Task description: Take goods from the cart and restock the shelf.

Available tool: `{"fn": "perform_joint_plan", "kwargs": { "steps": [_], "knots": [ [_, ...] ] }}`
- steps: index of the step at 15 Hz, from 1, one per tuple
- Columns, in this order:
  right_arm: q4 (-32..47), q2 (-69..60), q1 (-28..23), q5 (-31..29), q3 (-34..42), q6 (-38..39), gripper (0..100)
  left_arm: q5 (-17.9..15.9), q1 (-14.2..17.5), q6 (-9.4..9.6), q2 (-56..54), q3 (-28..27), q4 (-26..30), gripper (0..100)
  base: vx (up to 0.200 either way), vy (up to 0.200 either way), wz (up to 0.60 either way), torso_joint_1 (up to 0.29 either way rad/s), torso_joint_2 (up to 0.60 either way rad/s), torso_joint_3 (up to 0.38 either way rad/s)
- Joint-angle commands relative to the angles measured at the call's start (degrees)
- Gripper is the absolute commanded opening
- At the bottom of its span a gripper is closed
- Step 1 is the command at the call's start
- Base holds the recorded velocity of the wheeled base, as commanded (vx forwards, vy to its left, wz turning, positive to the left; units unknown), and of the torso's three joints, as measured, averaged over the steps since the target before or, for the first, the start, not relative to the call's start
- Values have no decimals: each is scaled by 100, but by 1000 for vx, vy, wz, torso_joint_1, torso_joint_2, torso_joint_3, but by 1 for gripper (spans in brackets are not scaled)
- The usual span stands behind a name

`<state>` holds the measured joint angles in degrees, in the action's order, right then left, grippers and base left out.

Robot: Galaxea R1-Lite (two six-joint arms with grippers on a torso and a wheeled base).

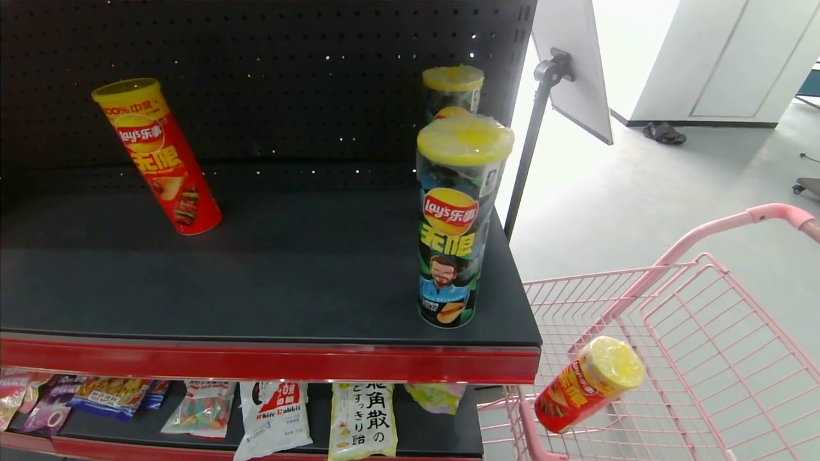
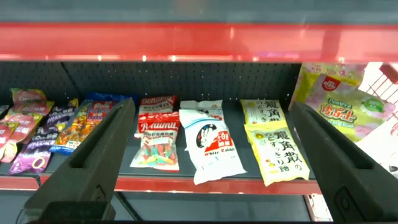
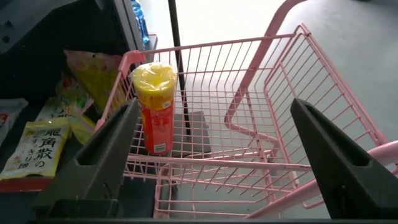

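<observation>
**Upper tier.** Black metal shelf board with a red front strip (image 1: 269,288), backed by black pegboard (image 1: 256,64). The head view lists three items on it:
- One red cardboard crisp tube with a yellow top (image 1: 158,157), at the left rear and seen slanting.
- One dark green-and-blue crisp tube with a yellow plastic lid (image 1: 456,224), upright near the right front edge.
- A second dark tube of the same kind (image 1: 452,89), directly behind the first and close to the pegboard.

**Cart.** Pink wire shopping cart (image 1: 705,307), just beside the shelf's right end. It holds one red crisp tube with a yellow film-covered lid (image 1: 586,384).
- In the head view the tube looks slanted, in the corner nearest the shelf.
- In the right wrist view it (image 3: 155,109) stands on its base against the cart's wire wall.

**Lower tier.** The left wrist view faces it from the front. Flat snack bags lie in a row:
- purple bags (image 2: 28,137)
- a red-and-white sweet bag (image 2: 157,140)
- a white bag (image 2: 211,146)
- yellow bags (image 2: 273,143)
- a pale green bag (image 2: 333,99)

The head view catches their front ends below the red strip.

**Left gripper** (image 2: 211,162). Level with the lower tier and facing the bags. Fingers (image 2: 93,162) are spread wide and it is empty.

**Right gripper** (image 3: 214,162). Facing the cart, fingers (image 3: 336,162) spread wide and empty. The cart's red tube is farther off and untouched.
</observation>
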<state>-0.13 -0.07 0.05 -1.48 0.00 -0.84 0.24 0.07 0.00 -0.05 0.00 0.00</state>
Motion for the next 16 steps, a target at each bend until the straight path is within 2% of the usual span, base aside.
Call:
{"fn": "perform_joint_plan", "kwargs": {
  "steps": [1,8,16],
  "knots": [
    [-4,7,4,-2,0,-4,100,2,1,0,5,0,9,100,0,0,0,-183,456,266],
    [-4,7,4,-2,0,-4,100,2,1,0,5,0,0,100,0,0,0,-205,537,326],
    [-4,7,4,-2,0,5,100,2,1,0,5,0,0,100,0,0,0,-27,73,48]
  ]
}}
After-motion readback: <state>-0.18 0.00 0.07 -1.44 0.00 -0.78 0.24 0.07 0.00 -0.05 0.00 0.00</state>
